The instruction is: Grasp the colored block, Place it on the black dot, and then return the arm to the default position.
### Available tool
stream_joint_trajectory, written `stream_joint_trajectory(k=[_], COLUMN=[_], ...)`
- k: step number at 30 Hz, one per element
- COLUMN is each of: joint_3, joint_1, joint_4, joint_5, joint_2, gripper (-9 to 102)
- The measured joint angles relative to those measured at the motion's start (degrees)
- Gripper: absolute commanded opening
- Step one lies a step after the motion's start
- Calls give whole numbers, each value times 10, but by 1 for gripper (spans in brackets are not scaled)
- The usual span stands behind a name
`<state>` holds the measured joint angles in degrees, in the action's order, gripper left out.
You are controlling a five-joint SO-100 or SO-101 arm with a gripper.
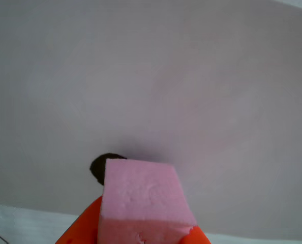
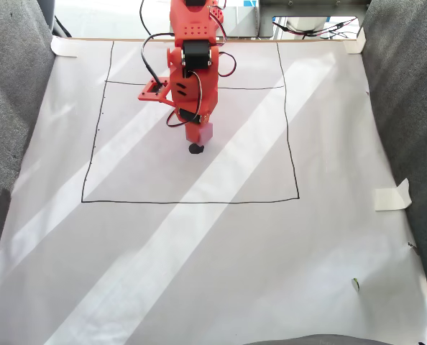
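Upright pink cube (image 1: pixel 143 195), seemingly overlapping black dot (image 1: pixel 97 166)

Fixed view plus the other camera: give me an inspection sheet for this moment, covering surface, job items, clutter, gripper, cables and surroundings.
Surface: white paper sheet with a hand-drawn black square outline, sunlight stripes across it, corners taped down.
Job's things: pink block held between the orange fingers, close to the black dot; the dot peeks out at the block's left edge in the other view and just below it in the fixed view.
Clutter: a folded piece of tape at the right edge; a small dark speck near the lower right.
Gripper: gripper shut on the pink block.
Cables: black and red wires looping around the orange arm.
Surroundings: grey fabric on both sides of the sheet.
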<state>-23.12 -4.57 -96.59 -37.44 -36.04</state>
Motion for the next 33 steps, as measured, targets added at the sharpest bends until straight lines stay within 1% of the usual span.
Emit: stream_joint_trajectory(k=[3,9,14,33], joint_3=[57,74,134,161], joint_1=[0,0,15,40], joint_4=[-31,-40,-67,-58], joint_5=[-1,-1,-1,8], joint_2=[17,20,71,96], gripper=[0,0,0,0])
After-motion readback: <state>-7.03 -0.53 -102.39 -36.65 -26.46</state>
